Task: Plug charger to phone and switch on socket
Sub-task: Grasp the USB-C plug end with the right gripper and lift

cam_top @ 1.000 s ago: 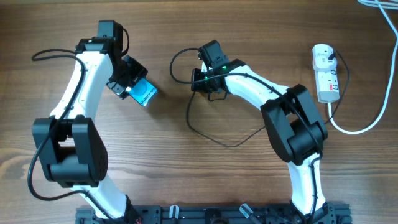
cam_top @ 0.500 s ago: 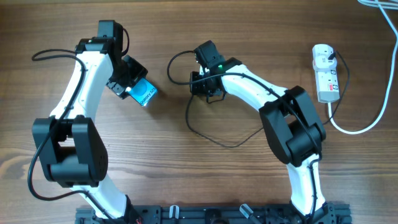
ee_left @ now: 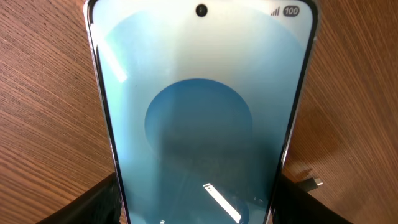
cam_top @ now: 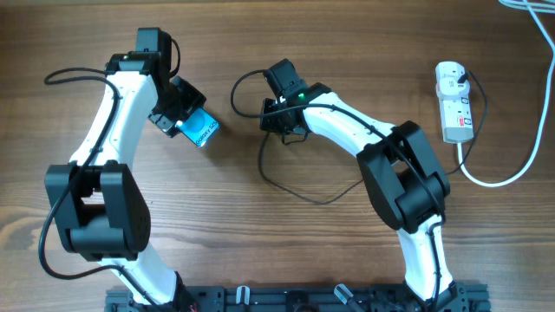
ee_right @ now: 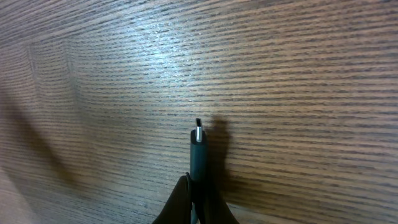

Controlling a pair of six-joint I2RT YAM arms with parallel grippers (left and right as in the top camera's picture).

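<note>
The phone [cam_top: 199, 131], with a turquoise screen, is held at its sides by my left gripper [cam_top: 186, 121] just above the table, left of centre. It fills the left wrist view [ee_left: 199, 112], with my left fingers [ee_left: 199, 211] on both edges. My right gripper [cam_top: 279, 122] is to the right of the phone and apart from it, shut on the charger's connector [ee_right: 198, 146], whose metal tip points away over the wood. The thin black charger cable [cam_top: 321, 201] loops across the table to the white socket [cam_top: 456, 106] at the far right. A small connector tip [ee_left: 314, 182] shows beside the phone.
A thick white power lead [cam_top: 520, 165] curves from the socket off the right edge. Both arm bases stand at the table's near edge, with a black rail [cam_top: 295, 299] between them. Bare wood lies between the two grippers.
My right gripper has moved a little to the left, towards the phone, with the connector in it. The left arm and the phone have not moved.
</note>
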